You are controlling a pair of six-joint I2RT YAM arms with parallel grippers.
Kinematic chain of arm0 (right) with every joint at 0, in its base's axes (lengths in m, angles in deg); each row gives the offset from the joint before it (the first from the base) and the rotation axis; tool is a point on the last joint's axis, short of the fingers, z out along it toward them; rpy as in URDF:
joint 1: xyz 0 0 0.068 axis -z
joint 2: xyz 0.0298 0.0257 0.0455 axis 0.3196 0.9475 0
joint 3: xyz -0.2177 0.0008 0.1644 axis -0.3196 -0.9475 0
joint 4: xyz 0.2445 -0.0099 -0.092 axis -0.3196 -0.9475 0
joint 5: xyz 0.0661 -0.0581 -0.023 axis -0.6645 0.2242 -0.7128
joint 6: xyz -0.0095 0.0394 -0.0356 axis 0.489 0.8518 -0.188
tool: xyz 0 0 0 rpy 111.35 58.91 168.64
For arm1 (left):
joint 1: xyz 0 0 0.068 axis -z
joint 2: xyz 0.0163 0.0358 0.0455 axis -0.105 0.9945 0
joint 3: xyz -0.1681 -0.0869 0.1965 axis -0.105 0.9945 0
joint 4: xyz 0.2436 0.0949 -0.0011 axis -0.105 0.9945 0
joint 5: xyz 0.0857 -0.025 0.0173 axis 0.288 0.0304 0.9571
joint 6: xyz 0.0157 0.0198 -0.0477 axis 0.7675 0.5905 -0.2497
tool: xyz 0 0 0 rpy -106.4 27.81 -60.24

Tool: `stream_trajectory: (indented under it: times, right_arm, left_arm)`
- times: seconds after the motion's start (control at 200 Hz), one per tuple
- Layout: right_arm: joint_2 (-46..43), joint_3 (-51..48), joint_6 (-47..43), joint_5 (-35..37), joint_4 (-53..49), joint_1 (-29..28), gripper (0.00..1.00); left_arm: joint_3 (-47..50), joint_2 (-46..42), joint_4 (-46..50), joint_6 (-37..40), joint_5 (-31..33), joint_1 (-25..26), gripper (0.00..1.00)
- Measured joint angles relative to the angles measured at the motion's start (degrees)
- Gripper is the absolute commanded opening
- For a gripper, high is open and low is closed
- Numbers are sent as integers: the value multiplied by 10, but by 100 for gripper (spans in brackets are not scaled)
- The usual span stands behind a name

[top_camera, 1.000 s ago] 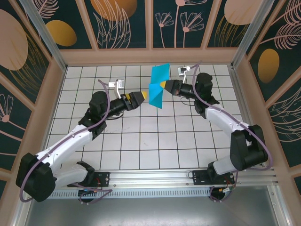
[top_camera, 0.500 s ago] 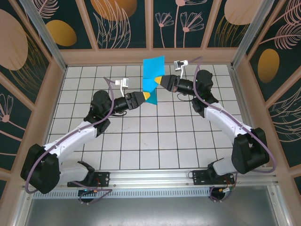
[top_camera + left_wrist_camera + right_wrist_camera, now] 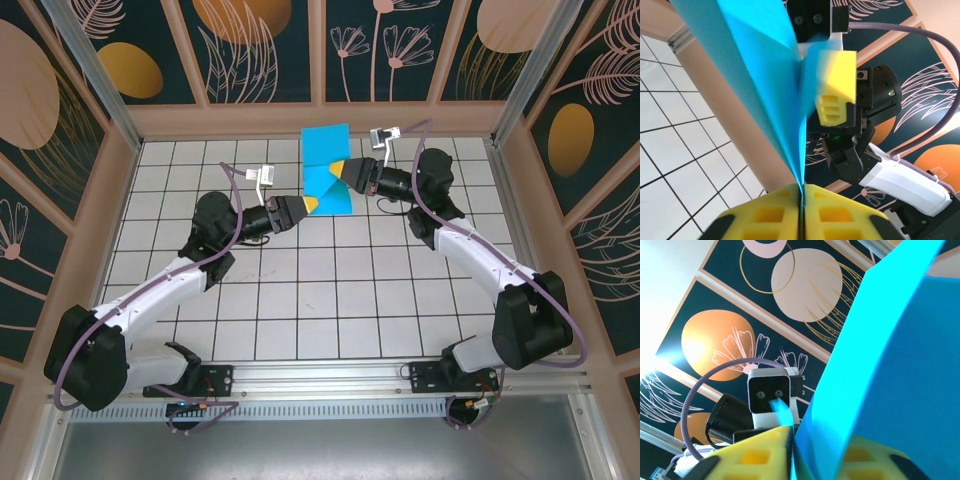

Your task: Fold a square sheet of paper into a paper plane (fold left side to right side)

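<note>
Top external view: we've got the teal paper sheet [image 3: 326,170] up off the white grid table [image 3: 300,290], upper centre of frame, partly folded btwn both arms. Left gripper [image 3: 310,205] is clamped on its lower-left corner; on the left wrist cam the yellow pads [image 3: 765,215] sit together w/ the paper edge running into the seam. Right gripper [image 3: 343,172] is opening at the sheet's right side. We judge it v. light, floppy, quick to crease or tear, and maybe slippery in the pads. We'd hold it at edges/corners only, lightly taut, no hard pulls.
</note>
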Motion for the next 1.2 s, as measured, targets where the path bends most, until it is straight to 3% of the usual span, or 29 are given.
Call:
stream_trajectory:
  times: [0.15, 0.27, 0.435, 0.55, 0.666, 0.796, 1.006, 1.201]
  right_arm:
    - [-19, 2, -68, 28, -95, 7, 55]
    - [-47, 19, -158, 111, -243, 12, 66]
    - [-73, 42, -258, 308, -440, 32, 69]
    - [-95, 9, -282, 404, -504, 73, 69]
    - [-121, -39, -292, 462, -545, 116, 69]
    - [-140, -79, -302, 488, -564, 147, 69]
    - [-154, -111, -303, 485, -567, 167, 69]
    - [-164, -134, -302, 468, -559, 178, 69]
  left_arm:
    - [-19, 0, 83, 53, 23, 1, 0]
    - [-61, 0, 219, 134, 85, 5, 0]
    - [-170, 24, 460, 248, 271, 53, 0]
    - [-252, 77, 610, 281, 422, 107, 0]
    - [-338, 177, 766, 282, 565, 154, 0]
    - [-409, 302, 916, 260, 675, 197, 2]
    - [-490, 423, 1053, 234, 738, 223, 8]
    - [-532, 524, 1088, 232, 740, 226, 9]
